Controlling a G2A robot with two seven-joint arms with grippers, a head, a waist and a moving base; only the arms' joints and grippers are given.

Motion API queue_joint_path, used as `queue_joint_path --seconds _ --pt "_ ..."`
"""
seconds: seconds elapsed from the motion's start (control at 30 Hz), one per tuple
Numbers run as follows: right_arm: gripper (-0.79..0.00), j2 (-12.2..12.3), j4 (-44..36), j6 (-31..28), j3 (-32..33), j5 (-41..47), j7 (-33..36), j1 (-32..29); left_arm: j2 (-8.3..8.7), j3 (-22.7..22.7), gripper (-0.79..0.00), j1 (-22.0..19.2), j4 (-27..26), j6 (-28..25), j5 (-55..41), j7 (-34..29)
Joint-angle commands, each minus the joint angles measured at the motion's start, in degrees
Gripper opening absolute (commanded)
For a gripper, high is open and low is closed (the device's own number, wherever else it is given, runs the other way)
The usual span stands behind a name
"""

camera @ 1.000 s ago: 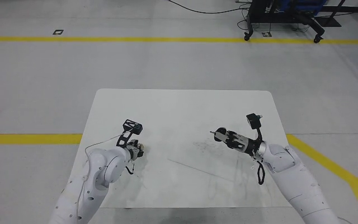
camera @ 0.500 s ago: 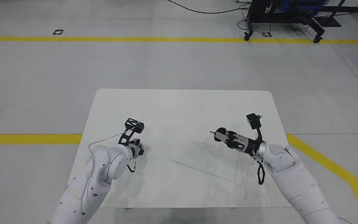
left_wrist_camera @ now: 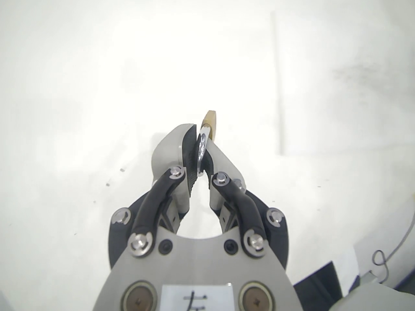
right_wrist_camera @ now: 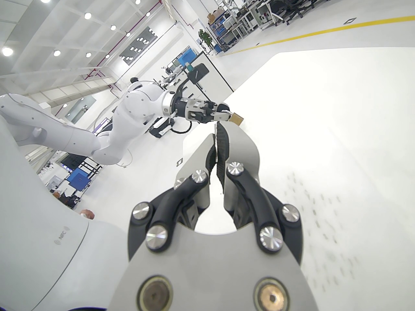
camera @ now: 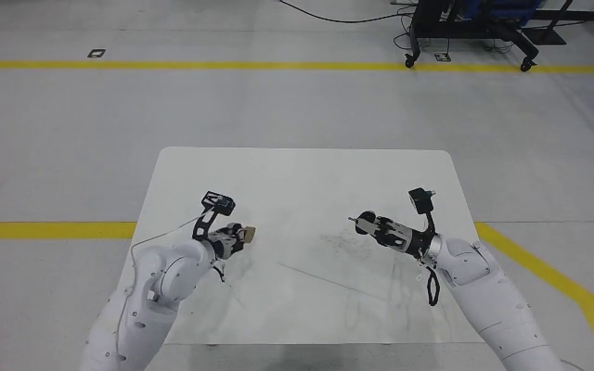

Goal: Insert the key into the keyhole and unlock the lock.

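1. A white table (camera: 306, 185) is seen from above, with two robot arms over it.
2. The left gripper (left_wrist_camera: 202, 135) hangs above the table near its left edge. Its fingers are closed on the silver shackle of a small brass lock (left_wrist_camera: 211, 121), whose body juts past the fingertips, clear of the surface.
3. The right gripper (right_wrist_camera: 218, 131), over the table's right half, is pinched fully together. A thin sliver poking from its tips looks like the key (camera: 352, 219).
4. Lock and key are well apart.
5. The lock is probably dense, rigid and smooth. Held by the shackle it may swivel, so gripping the body would steady it. The key is thin and stiff, best pinched by its flat head.
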Motion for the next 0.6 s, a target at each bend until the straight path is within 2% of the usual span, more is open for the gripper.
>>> queue_joint_path --seconds 0.0,0.13,0.23,0.3,0.47,0.57 --pt "-0.785 0.0 0.0 0.0 0.0 0.0 0.0 0.0 0.03 -2.3 -0.785 0.8 0.2 -5.0 -9.2 2.8" --pt "-0.785 0.0 0.0 0.0 0.0 0.0 0.0 0.0 0.14 -5.9 -0.785 0.9 2.8 -16.3 -26.7 4.4" --pt "-0.785 0.0 0.0 0.0 0.0 0.0 0.0 0.0 0.43 -6.9 -0.785 -0.7 5.1 -23.3 -31.6 2.2" --pt "-0.785 0.0 0.0 0.0 0.0 0.0 0.0 0.0 0.58 -7.1 -0.785 -1.5 5.7 -23.9 -28.8 2.3" --pt "-0.785 0.0 0.0 0.0 0.0 0.0 0.0 0.0 0.58 -7.1 -0.785 -1.5 5.7 -23.9 -28.8 2.3" --pt "-0.785 -0.2 -1.0 0.8 -0.9 0.8 -0.5 0.0 0.32 -5.9 -0.785 -1.3 7.1 -24.1 -34.4 3.6"
